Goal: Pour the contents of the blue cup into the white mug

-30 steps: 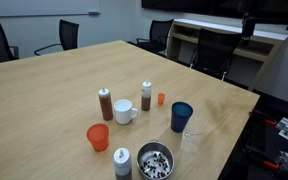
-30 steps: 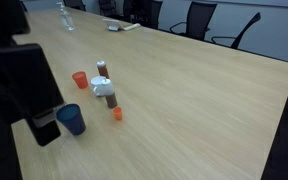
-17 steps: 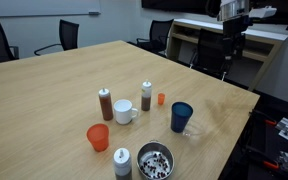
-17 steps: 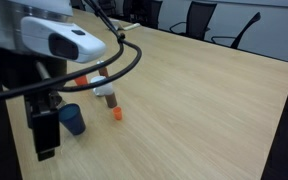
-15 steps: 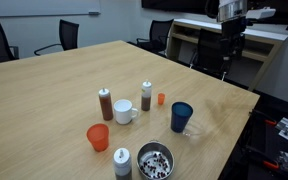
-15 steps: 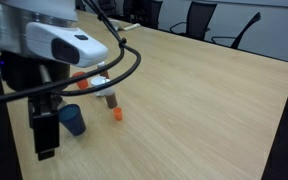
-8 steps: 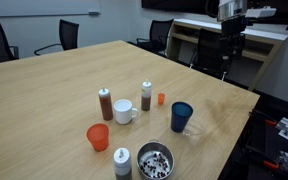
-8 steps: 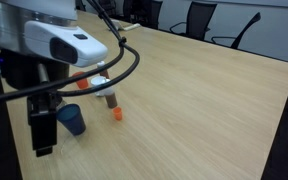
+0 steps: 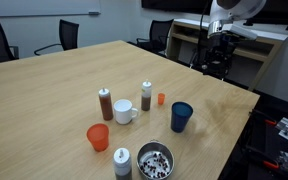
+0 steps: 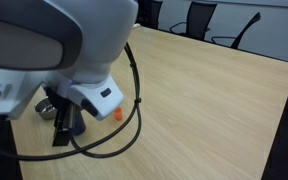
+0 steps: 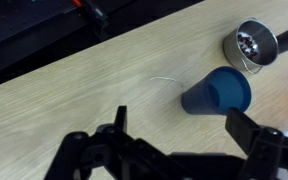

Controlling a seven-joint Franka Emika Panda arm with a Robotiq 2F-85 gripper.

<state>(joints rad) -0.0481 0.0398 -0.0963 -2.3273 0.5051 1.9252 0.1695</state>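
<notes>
While the wooden table [image 9: 54, 90] takes up most of both exterior views, the robot arm [image 9: 227, 12] hangs high over its far corner, well apart from the objects, and in an exterior view its pale body [image 10: 54, 40] blocks nearly everything on that side. Seen from the wrist view, the gripper [image 11: 174, 125] has its dark fingers spread wide with nothing between them, only bare tabletop below.

A metal bowl [image 9: 155, 160] with small pieces inside sits near the table's front edge. The blue cup [image 9: 181, 117] stands upright just behind it, close to the table's side edge; in the wrist view the blue cup [image 11: 219, 92] appears beyond the fingers, next to the bowl [image 11: 252, 43]. What it holds cannot be made out. An orange-red cup [image 9: 98, 137] stands apart on the other side. The white mug [image 9: 124, 111] sits upright between a white-capped brown bottle [image 9: 105, 103] and a white shaker [image 9: 146, 96], just beside both. Another shaker [image 9: 122, 162] stands beside the bowl. A small orange piece [image 9: 161, 99] lies between the white shaker and the blue cup.
</notes>
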